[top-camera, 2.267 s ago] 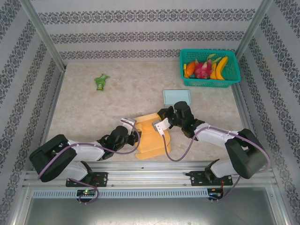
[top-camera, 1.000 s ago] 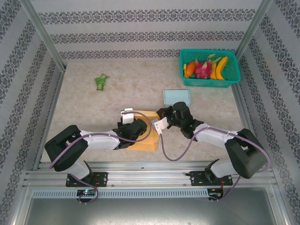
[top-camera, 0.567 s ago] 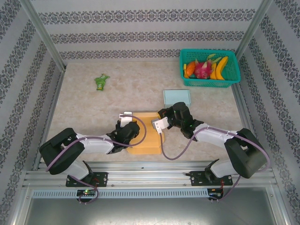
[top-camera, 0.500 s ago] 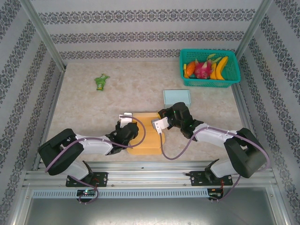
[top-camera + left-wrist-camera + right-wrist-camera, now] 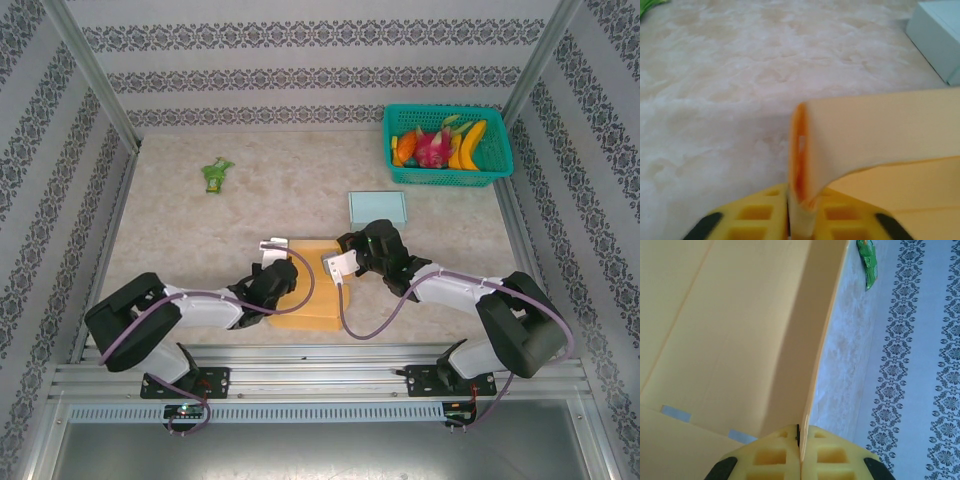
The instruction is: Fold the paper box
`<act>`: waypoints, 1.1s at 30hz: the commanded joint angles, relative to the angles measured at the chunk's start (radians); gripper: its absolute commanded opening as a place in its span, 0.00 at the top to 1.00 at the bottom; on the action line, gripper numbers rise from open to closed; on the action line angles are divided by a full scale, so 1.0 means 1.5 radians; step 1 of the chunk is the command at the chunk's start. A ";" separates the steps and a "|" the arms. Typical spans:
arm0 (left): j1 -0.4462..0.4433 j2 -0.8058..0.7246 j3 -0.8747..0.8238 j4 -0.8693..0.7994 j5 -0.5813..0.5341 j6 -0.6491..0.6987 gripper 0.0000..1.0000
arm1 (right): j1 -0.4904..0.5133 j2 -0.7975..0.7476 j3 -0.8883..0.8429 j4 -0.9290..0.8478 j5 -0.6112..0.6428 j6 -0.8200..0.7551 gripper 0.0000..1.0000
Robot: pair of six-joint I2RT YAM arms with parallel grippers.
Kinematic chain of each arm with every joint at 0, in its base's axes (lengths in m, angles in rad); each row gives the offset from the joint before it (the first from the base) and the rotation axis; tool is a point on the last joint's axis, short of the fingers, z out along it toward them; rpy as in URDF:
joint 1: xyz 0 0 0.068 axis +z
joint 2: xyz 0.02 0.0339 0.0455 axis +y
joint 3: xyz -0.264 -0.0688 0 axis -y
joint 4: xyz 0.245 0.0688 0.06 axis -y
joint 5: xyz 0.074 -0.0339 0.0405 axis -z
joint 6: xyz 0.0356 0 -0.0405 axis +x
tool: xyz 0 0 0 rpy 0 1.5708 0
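Left arm [image 5: 200, 305] extended; both jaws pinching paper box [image 5: 315, 308]

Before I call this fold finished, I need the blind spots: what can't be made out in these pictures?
Top view: the left side of the paper box, hidden under the left arm.
Left wrist: the box's flap blurred by closeness; pale blue box cut by the right edge.
Right wrist: green packet cut by the top edge.
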 commanded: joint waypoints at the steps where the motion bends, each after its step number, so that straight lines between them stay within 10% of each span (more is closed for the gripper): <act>1: 0.006 0.031 0.013 -0.006 -0.061 -0.004 0.95 | 0.004 -0.001 0.010 -0.022 -0.011 0.022 1.00; 21: 0.006 0.020 0.003 -0.022 -0.083 -0.010 0.99 | 0.005 -0.147 0.017 -0.066 -0.082 0.186 0.55; 27: 0.006 -0.020 -0.004 -0.066 -0.094 -0.059 1.00 | 0.031 -0.242 0.033 -0.069 -0.028 0.488 0.55; 33: 0.006 -0.055 -0.016 -0.089 -0.104 -0.095 1.00 | 0.119 -0.272 0.075 -0.168 0.261 1.059 0.63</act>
